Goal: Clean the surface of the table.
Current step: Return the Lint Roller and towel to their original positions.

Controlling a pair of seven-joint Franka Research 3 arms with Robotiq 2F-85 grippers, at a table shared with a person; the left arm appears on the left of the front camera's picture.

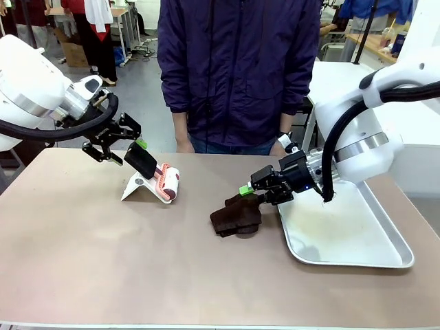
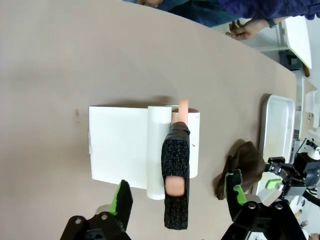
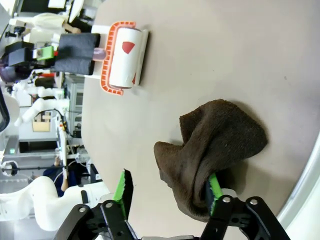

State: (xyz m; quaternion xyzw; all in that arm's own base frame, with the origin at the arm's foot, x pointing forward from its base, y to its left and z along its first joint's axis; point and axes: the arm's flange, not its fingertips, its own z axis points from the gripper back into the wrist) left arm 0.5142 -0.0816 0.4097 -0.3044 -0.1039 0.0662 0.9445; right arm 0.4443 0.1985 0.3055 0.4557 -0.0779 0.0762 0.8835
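Brown cloth lies crumpled mid-table beside a metal tray; a lint roller rests on its white stand. The taupe table spans the front; a person stands behind. The left gripper gapes around the roller's handle; the right gripper stands open, one finger touching the cloth.

From here I see the brown cloth hide one right end effector fingertip; the tray is cropped.
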